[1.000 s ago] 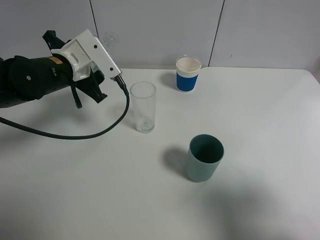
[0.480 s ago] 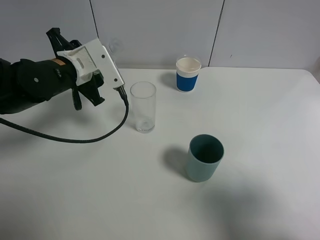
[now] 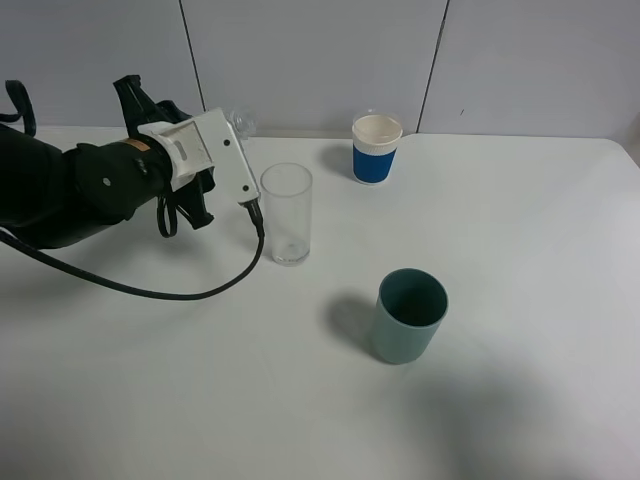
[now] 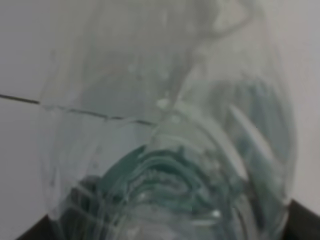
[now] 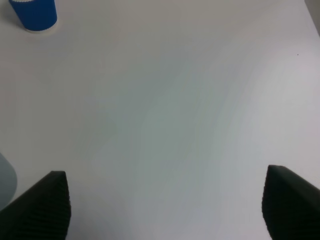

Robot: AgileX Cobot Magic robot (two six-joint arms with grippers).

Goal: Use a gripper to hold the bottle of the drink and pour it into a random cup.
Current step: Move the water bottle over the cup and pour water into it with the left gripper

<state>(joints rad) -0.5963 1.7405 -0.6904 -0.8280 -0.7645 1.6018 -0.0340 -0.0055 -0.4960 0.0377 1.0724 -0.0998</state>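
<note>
My left gripper point(image 3: 188, 152) is shut on a clear plastic bottle point(image 4: 165, 150), which fills the left wrist view. In the exterior high view only the bottle's end point(image 3: 241, 122) shows past the white wrist mount, just left of and above a tall clear glass point(image 3: 287, 213). A blue paper cup with a white rim point(image 3: 376, 150) stands at the back. A teal cup point(image 3: 410, 315) stands nearer the front. My right gripper point(image 5: 165, 200) is open and empty over bare table; it is out of the exterior high view.
The white table point(image 3: 520, 240) runs to a grey panelled wall at the back. A black cable point(image 3: 190, 293) hangs from the left wrist and loops over the table left of the glass. The right wrist view shows the blue cup point(image 5: 34, 14).
My left arm has moved down and a little right, toward the clear glass, with the bottle in it. The cups have not moved.
</note>
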